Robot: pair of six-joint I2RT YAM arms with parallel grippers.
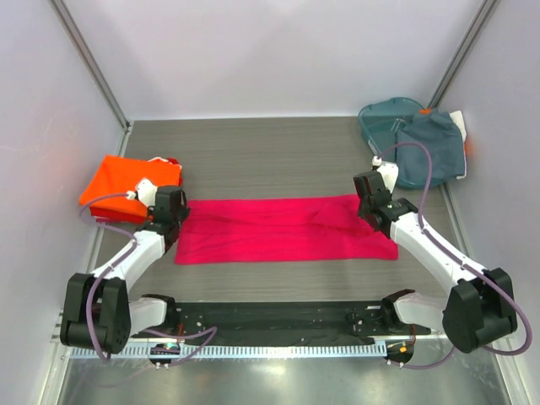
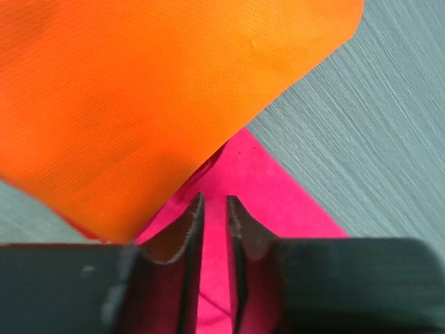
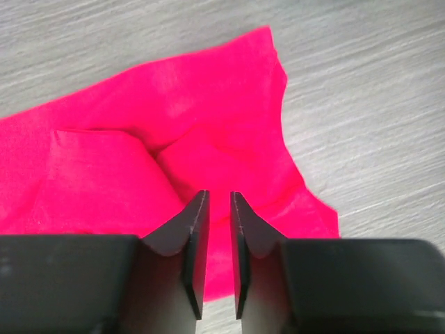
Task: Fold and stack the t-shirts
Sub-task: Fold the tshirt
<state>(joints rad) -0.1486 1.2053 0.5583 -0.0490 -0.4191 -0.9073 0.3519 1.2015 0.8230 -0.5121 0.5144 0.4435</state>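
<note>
Across the table's middle, magenta-pink t-shirt point(image 1: 283, 228): it is laid out as a long band running from left to right, with one arm at each end.
Left edge, orange t-shirt point(image 1: 126, 186): it is folded to a rectangle, and its near corner is seen just beside the pink band's left end.
Far right corner, teal basket point(image 1: 384, 114): a grey-blue t-shirt point(image 1: 430, 152) is draped over it, well apart from the pink one.
Left gripper point(image 2: 212, 202): the jaws are drawn close with only a thin slit between them. Pink cloth shows in the slit, but whether it is pinched cannot be told.
Right gripper point(image 3: 219, 198): the same thin slit is seen over the rumpled right end, and a grip cannot be confirmed here either.
Risk at the left end: the orange corner could be caught with the pink cloth, because the two are crowded together under the fingers, and the finished fold would then be dragged open.
Risk at the right end: only the top layer might be taken where the cloth is creased and doubled, so the fold would come out skewed.
Risk across both: a crooked edge is likely if the ends are raised unevenly.
Top view only: the whole band, both arms, the basket and the grey-blue shirt are shown.
Wrist views only: the jaw slits and the orange overhang are shown.
</note>
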